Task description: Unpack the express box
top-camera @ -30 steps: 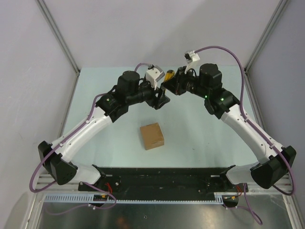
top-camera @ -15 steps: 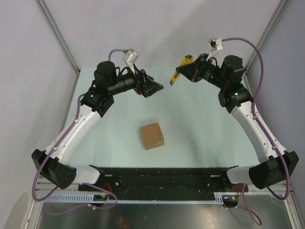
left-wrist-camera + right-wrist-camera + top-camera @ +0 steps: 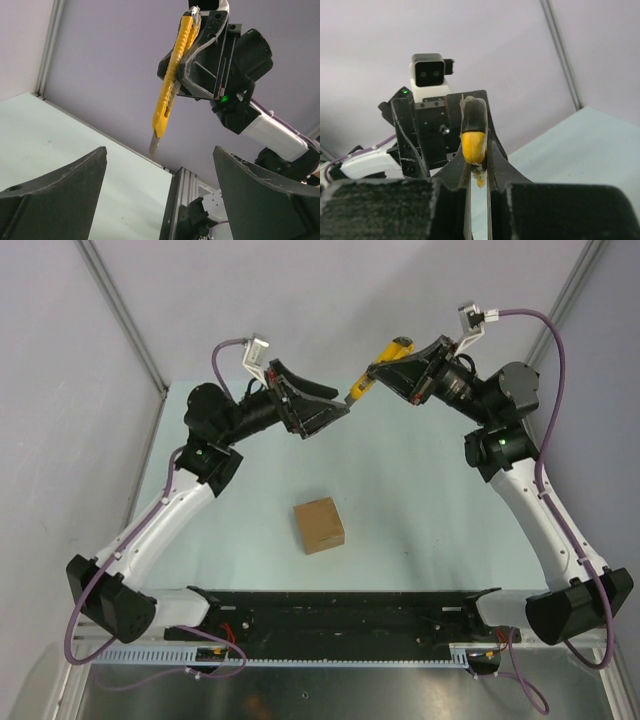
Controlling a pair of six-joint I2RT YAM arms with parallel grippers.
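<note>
The express box (image 3: pixel 319 525), a small brown carton with its flaps down, sits alone on the pale green table (image 3: pixel 420 500), well below both grippers. My right gripper (image 3: pixel 385 375) is raised at the back, shut on a yellow cutter knife (image 3: pixel 380 364) whose blade tip points down-left. In the right wrist view the knife (image 3: pixel 473 140) is pinched between the fingers (image 3: pixel 502 170). My left gripper (image 3: pixel 335 410) stands open and holds nothing, facing the knife tip from the left. The left wrist view shows the knife (image 3: pixel 172 75) above its spread fingers (image 3: pixel 55 195).
Grey enclosure walls and aluminium posts (image 3: pixel 120 310) bound the table at the back and sides. The black base rail (image 3: pixel 340 615) with both arm mounts runs along the near edge. Purple cables (image 3: pixel 540 335) loop off both wrists.
Both grippers were close together over the back of the table; they have lifted. The knife stayed in the right gripper, and the left jaws opened wider.
</note>
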